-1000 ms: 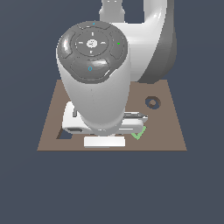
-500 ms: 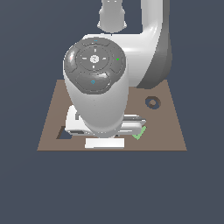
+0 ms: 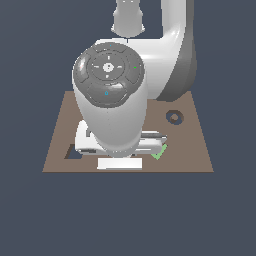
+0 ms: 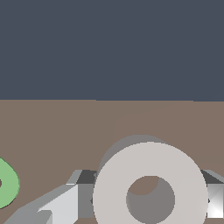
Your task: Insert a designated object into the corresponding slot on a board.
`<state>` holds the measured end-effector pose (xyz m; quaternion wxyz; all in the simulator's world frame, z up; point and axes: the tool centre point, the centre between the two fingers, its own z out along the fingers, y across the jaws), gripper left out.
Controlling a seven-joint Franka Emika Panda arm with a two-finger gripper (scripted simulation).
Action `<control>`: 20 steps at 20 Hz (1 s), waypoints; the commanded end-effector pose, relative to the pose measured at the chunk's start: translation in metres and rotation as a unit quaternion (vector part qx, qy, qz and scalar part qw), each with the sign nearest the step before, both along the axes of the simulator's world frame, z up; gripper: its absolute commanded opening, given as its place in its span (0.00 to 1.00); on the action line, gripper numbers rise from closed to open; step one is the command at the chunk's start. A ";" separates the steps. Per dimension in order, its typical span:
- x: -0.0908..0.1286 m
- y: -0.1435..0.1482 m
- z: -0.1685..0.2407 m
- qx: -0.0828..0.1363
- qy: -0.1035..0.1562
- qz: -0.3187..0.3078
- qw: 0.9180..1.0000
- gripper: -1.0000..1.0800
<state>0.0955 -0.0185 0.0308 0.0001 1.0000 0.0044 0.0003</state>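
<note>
In the wrist view my gripper (image 4: pixel 149 202) is shut on the pale grey-white ring (image 4: pixel 109 188), with one finger (image 4: pixel 65 205) touching each side of it. The ring rests on the brown board (image 4: pixel 52 131). In the exterior view the arm and hand (image 3: pixel 112 115) hide the ring and the fingers. The ring-shaped slot (image 3: pixel 174 117), dark with a brown centre, lies on the board (image 3: pixel 192 150) toward the exterior view's right, apart from the hand.
A green piece (image 3: pixel 159 152) lies on the board beside the hand, and it also shows in the wrist view (image 4: pixel 6 183). A dark cutout (image 3: pixel 74 153) sits near the board's corner on the exterior view's left. The arm hides the board's middle.
The arm's wrist section has tilted and shifted slightly lower in the exterior view. The hand stays over the same front part of the board.
</note>
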 end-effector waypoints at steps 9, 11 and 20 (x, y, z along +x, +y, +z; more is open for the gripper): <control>-0.014 0.040 0.002 0.000 0.000 0.059 0.998 0.00; -0.021 0.054 0.003 0.000 0.000 0.081 0.997 0.00; -0.072 0.130 0.007 0.000 0.000 0.207 0.978 0.00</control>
